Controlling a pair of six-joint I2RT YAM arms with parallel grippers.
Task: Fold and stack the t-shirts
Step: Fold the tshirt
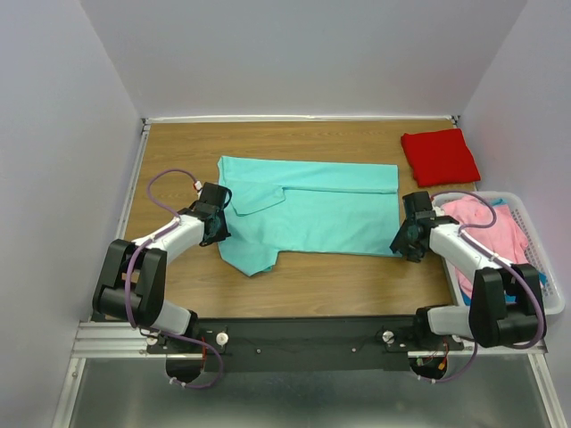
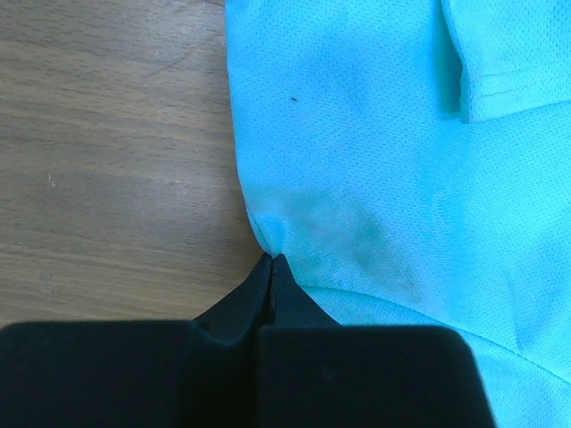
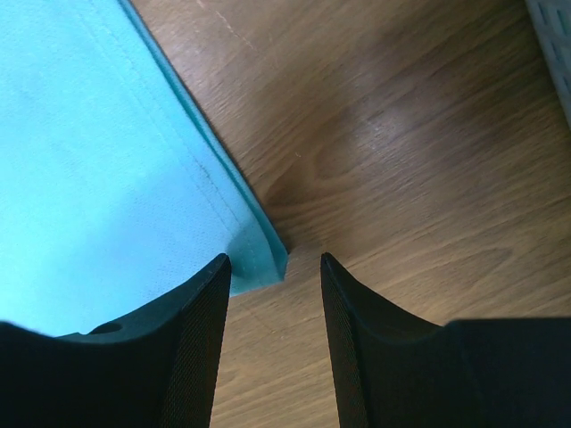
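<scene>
The aqua-teal t-shirt [image 1: 312,214] lies spread across the middle of the wooden desk [image 1: 174,152], its length running left to right. It is partly folded: the far side is turned over onto the body, leaving a straight crease along the back, and one sleeve [image 1: 254,196] lies flat on top of the cloth near the left end. The other sleeve [image 1: 254,259] pokes out toward the near edge at the lower left. Close up, the fabric is a fine mesh of tiny holes (the left wrist view shows it best), smooth and nearly free of wrinkles, with a stitched hem along its right edge.

The left end effector [image 1: 217,223] sits at the shirt's left edge, its fingers pressed together with a small pucker of the cloth edge nipped at their very tips [image 2: 272,260]. The right end effector [image 1: 403,241] is at the shirt's near right corner with its fingers apart; the hemmed corner [image 3: 263,259] lies on the desk between them, just beside the left-hand finger.

A red t-shirt [image 1: 439,156] lies folded into a neat square at the far right corner of the desk, apart from the aqua one. A pink t-shirt [image 1: 486,227] is bunched in the white basket [image 1: 549,294] at the right edge, with a bit of blue-teal cloth [image 1: 535,275] showing beside it.
</scene>
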